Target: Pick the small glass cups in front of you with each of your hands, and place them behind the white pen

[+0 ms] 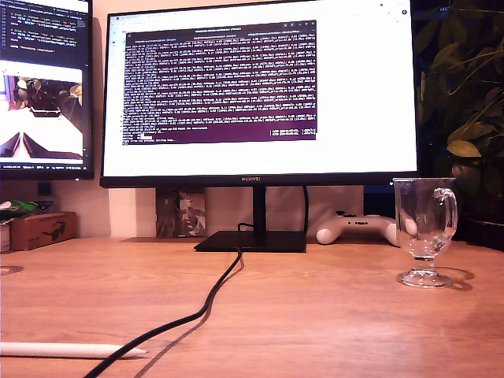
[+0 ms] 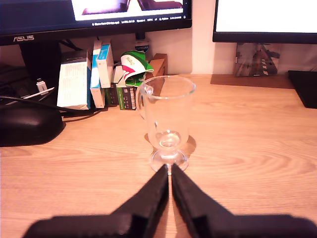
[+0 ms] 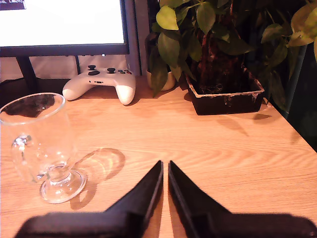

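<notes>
Wooden table (image 1: 331,315) under warm light, two monitors behind, a black cable (image 1: 206,303) snaking forward from the stand of the larger one. White pen (image 1: 71,350) lying flat at the exterior view's lower left, long axis running across that view, tapered tip toward the cable.

One glass cup (image 1: 425,228) upright on its foot at the exterior view's right, handle turned to that view's right, a white game controller (image 1: 358,228) just behind it. Same cup (image 3: 42,146) seen from my second gripper (image 3: 165,171): not straight ahead of the fingers but off to one side and slightly forward, handle facing away from the gripper line, a potted plant (image 3: 225,94) further back. Fingers almost closed, only a thin slit between the tips, nothing held.

Other glass cup (image 2: 167,124) directly ahead of my first gripper (image 2: 168,173), foot just beyond the tips, upright, handle on the far side from the large monitor. Fingers likewise pinched to a narrow slit and empty. Black mouse (image 2: 27,126) and a row of small boxes (image 2: 94,79) beyond it. This cup not visible in the exterior view.

Judgement: both cups not yet picked. First gripper well lined up, needing only to spread and advance; second gripper needing a sideways shift toward its cup before spreading.
</notes>
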{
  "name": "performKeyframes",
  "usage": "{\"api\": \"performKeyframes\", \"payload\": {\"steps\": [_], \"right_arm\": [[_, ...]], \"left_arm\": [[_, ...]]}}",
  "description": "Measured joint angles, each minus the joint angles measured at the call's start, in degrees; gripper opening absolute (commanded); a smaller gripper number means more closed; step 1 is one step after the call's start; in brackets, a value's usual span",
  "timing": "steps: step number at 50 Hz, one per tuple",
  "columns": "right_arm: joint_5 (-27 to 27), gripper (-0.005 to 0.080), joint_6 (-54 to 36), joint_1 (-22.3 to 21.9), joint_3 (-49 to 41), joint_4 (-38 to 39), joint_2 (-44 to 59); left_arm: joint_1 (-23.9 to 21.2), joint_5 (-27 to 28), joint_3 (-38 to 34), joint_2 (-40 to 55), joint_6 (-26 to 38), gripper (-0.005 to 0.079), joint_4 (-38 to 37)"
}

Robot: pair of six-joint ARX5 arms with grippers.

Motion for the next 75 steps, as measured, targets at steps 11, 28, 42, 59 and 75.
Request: {"api": "performKeyframes", "payload": {"steps": [11,28,42,59,75], "right_arm": [[0.0,-0.0002,0.0,0.0,0.0,0.0,0.0],[0.0,-0.0003,0.0,0.0,0.0,0.0,0.0],[0.0,-0.0003,0.0,0.0,0.0,0.0,0.0],[0.0,-0.0002,0.0,0.0,0.0,0.0,0.0],[-17.3,-0.0011,28.1,0.0,0.0,5.2,0.0]], "left_arm": [[0.0,0.1,0.0,0.0,0.0,-0.0019,0.0],[0.0,3.3,0.0,0.0,-3.3,-0.0019,0.7],[0.0,11.5,-0.1,0.0,-12.5,-0.0019,10.9],[0.0,19.8,-0.1,0.0,-12.8,-0.0019,13.3],[0.0,27.0,5.2,0.1,-16.5,-0.0019,6.5]]}}
